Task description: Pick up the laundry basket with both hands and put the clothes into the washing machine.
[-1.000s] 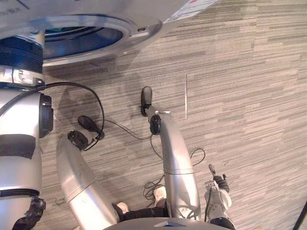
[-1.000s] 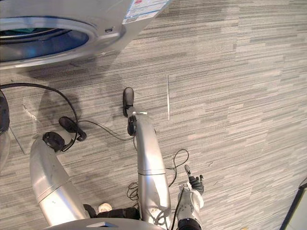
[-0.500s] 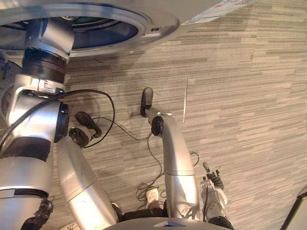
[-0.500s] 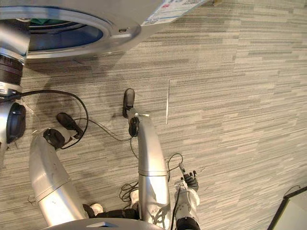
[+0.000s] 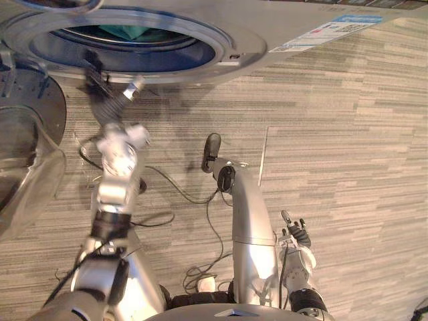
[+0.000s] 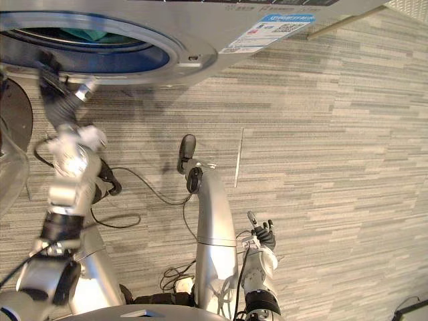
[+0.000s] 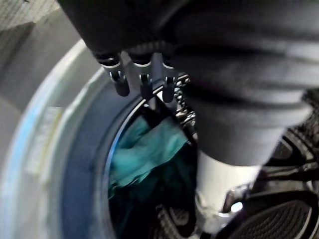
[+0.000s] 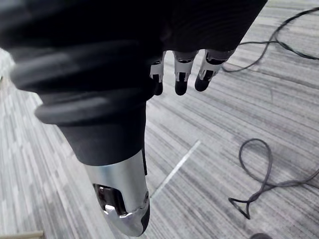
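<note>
As the view tilts up to take in more of the washing machine [image 5: 267, 27], the left hand [image 5: 101, 83] has drawn back out of the drum to its mouth at upper left, fingers loose and empty, with the teal clothes [image 7: 144, 149] already inside, while the right hand [image 5: 297, 235] hangs slack and empty at lower right, so loading looks done.

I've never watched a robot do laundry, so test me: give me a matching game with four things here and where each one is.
Things:
1. teal cloth
2. left robot hand
3. right robot hand
4. glass door

Places:
A. low over the carpet, open and empty
B. open wide, on the robot's left
C. inside the drum
D. up in front of the washing machine, holding nothing

Pairs: 1-C, 2-D, 3-A, 4-B.
</note>
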